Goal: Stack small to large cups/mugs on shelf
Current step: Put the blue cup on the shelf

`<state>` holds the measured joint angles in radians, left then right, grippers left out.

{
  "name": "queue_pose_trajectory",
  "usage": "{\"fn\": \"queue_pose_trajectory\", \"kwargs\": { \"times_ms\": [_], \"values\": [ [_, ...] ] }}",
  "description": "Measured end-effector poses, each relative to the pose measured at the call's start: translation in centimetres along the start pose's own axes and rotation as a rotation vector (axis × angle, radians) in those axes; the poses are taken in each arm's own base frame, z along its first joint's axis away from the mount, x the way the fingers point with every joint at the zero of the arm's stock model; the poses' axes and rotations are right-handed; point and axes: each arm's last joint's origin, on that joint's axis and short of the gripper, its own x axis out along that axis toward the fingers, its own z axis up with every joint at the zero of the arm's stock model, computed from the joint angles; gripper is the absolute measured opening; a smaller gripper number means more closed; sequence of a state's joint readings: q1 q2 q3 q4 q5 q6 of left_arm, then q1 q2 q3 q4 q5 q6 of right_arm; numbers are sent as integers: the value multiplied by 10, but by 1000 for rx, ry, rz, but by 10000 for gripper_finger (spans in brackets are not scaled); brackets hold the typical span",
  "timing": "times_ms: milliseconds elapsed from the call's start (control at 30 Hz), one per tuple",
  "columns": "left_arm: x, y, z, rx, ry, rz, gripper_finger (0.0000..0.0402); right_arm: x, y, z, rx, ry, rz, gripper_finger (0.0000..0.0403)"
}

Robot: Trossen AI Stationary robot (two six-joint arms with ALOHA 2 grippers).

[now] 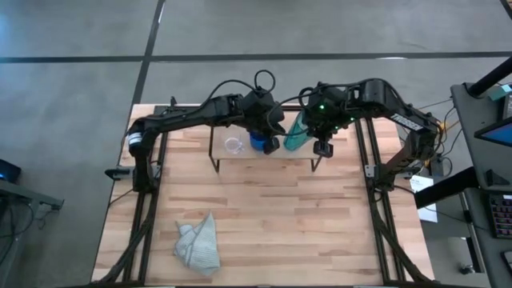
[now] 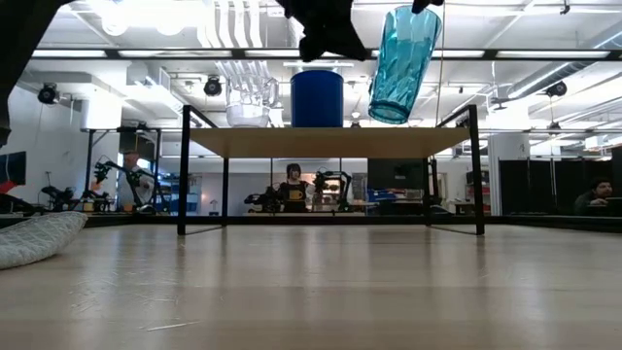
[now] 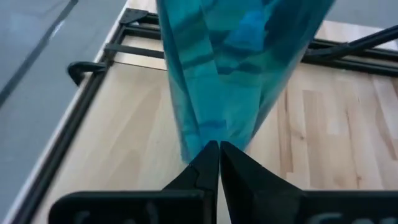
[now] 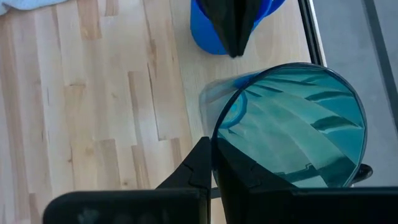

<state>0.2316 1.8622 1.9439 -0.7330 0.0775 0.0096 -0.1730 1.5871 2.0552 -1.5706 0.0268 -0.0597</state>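
The teal tumbler (image 2: 401, 63) hangs tilted above the right end of the shelf (image 2: 330, 142), held by my right gripper (image 4: 213, 146), which is shut on it. The blue mug (image 2: 317, 97) stands on its base mid-shelf, with the clear glass cup (image 2: 247, 105) to its left. In the high view they show as the glass cup (image 1: 233, 145), the mug (image 1: 258, 142) and the tumbler (image 1: 294, 138). My left gripper (image 3: 218, 149) is shut and empty. It hovers just above the mug, as the low view (image 2: 330, 34) shows, beside the tumbler (image 3: 236, 68). My right gripper pinches the tumbler's rim (image 4: 219, 132) from above, one finger (image 4: 242, 177) inside the mouth and the other finger (image 4: 194, 171) outside the wall. The tumbler is lifted clear of the shelf and hangs tilted below the fingers, base (image 2: 389, 115) lowest.
A crumpled pale cloth (image 1: 198, 245) lies near the table's near left corner, also low at the left in the low view (image 2: 39, 238). Black frame rails (image 1: 376, 208) run along both table sides. Bare wood lies in front of the shelf. People (image 2: 292, 185) are in the room behind.
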Motion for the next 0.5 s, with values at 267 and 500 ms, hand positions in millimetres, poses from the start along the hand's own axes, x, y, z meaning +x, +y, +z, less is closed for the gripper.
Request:
{"fn": "queue_pose_trajectory", "kwargs": {
  "times_ms": [267,500],
  "values": [
    [15,0,-5,-50,-67,-94,0,2,0,0,5,8,2,9],
    [21,4,-13,-61,-35,-83,0,4,0,0,6,17,10,8]
  ]
}}
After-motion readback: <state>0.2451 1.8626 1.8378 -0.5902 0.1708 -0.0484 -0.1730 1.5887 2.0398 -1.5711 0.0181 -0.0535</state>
